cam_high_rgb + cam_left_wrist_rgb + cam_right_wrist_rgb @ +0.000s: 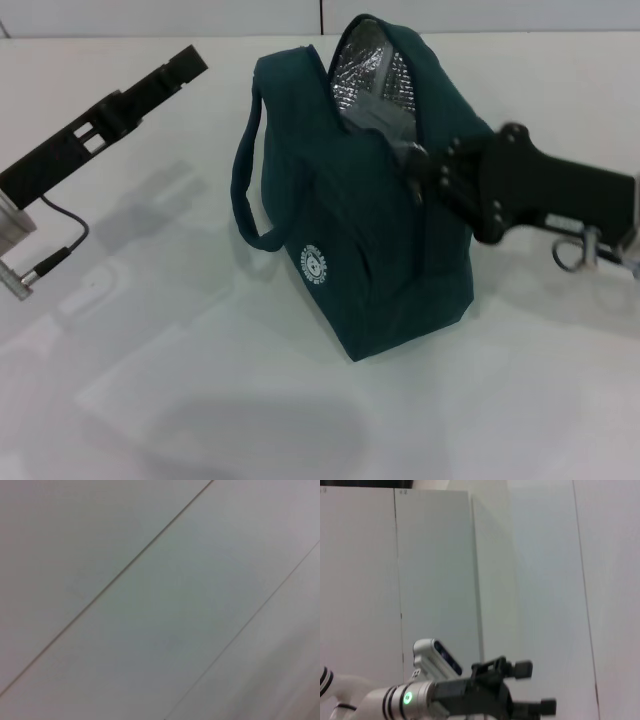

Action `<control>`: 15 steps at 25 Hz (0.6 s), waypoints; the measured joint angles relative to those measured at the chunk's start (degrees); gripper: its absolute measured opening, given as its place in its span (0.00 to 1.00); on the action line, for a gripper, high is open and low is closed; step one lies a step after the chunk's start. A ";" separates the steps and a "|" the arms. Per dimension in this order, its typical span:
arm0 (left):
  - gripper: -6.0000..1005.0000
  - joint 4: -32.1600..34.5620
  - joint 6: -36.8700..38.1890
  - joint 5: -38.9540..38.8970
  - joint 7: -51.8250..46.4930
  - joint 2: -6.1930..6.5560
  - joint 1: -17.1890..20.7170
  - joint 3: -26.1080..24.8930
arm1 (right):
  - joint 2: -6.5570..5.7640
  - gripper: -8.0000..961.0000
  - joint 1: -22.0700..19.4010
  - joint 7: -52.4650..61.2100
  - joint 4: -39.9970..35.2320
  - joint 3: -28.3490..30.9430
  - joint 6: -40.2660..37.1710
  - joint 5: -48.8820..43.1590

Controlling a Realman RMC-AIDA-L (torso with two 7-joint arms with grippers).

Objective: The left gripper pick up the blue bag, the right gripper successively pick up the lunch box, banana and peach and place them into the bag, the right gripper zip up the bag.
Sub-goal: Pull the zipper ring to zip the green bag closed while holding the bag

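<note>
The blue bag (340, 230) stands upright on the white table, its handle (245, 170) looping out to the left. Its top gapes and shows the silver foil lining (370, 70). The zip is closed up to about mid-height. My right gripper (422, 170) reaches in from the right and is shut on the zip pull (412, 158) at the bag's edge. My left gripper (188, 62) hangs in the air left of the bag, apart from it, and is empty. It also shows in the right wrist view (537, 687) with its fingers apart. The lunch box shows partly in the bag's open top; the banana and peach are out of view.
The white table (200, 400) runs all round the bag, with a wall behind it. A thin cable (60, 250) hangs from the left wrist. The left wrist view shows only pale panels with seams (125, 575).
</note>
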 joint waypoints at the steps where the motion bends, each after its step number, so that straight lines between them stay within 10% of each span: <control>1: 0.89 0.00 0.00 0.00 0.00 0.00 0.00 0.00 | 0.00 0.02 0.80 0.02 -0.19 0.00 0.24 0.21; 15: 0.87 0.40 0.16 -0.09 0.15 1.64 3.21 -2.34 | 0.61 0.02 9.92 0.08 0.24 -3.46 5.57 3.97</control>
